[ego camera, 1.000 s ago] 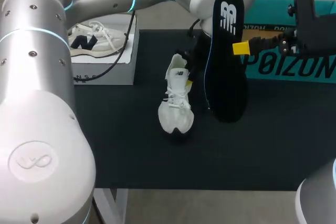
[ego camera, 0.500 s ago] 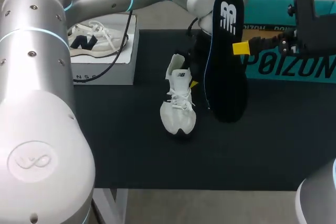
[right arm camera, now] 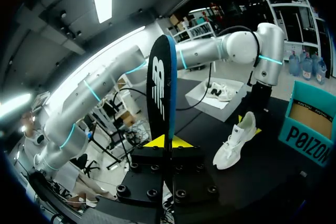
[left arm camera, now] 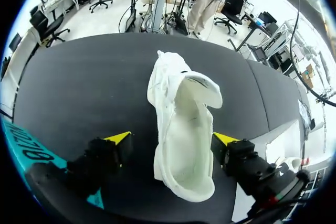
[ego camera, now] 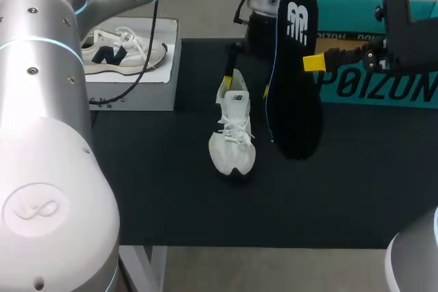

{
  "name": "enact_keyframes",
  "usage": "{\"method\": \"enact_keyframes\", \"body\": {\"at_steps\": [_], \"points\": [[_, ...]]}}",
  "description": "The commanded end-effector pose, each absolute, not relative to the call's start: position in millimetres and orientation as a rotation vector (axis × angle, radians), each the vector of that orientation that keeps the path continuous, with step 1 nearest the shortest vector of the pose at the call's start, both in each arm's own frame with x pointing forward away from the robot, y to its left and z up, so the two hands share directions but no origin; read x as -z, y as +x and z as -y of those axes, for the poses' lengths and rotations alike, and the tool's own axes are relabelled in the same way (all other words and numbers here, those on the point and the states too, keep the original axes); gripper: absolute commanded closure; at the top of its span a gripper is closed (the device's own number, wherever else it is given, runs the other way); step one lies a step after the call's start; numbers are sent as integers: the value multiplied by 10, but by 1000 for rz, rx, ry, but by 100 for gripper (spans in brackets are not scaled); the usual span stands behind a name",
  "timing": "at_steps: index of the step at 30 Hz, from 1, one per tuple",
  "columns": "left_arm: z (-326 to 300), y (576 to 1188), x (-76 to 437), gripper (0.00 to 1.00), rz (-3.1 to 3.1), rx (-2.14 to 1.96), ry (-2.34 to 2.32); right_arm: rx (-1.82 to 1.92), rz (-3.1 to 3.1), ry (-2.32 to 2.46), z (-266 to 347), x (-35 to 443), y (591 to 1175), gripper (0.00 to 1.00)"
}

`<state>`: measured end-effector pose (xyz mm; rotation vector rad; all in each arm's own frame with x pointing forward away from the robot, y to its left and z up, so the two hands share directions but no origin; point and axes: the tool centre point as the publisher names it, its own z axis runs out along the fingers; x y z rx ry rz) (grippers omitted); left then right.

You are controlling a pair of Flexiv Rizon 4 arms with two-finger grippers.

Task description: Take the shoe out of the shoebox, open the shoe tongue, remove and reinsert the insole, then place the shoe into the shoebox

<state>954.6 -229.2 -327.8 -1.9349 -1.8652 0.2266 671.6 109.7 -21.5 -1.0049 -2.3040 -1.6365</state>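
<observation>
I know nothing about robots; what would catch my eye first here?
A black insole stands on edge in the air over the black mat, pinched by the right gripper. Beside it a white shoe lies on the mat, the left gripper open around its heel, not touching.

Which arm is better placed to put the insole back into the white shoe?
Right. The right arm's fingers are shut on the black insole, held beside the white shoe. The left arm's fingers stand open astride its heel.
</observation>
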Motion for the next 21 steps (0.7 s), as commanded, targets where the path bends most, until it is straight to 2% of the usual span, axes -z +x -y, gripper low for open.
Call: {"method": "enact_keyframes", "body": {"at_steps": [1, 3, 18, 21], "points": [[2191, 9614, 3052, 0, 1848, -366, -1995, 1634, 2303, -1006, -1118, 222, 6738, 100], [2163, 9619, 2996, 0, 1855, -474, -1988, 1634, 2303, -1006, -1118, 222, 6738, 100], [2163, 9619, 2996, 0, 1855, -474, -1988, 1634, 2303, -1006, -1118, 222, 6738, 100], [2168, 9442, 2858, 0, 2085, -598, -2074, 1634, 2303, -1006, -1118, 222, 6738, 100]]}}
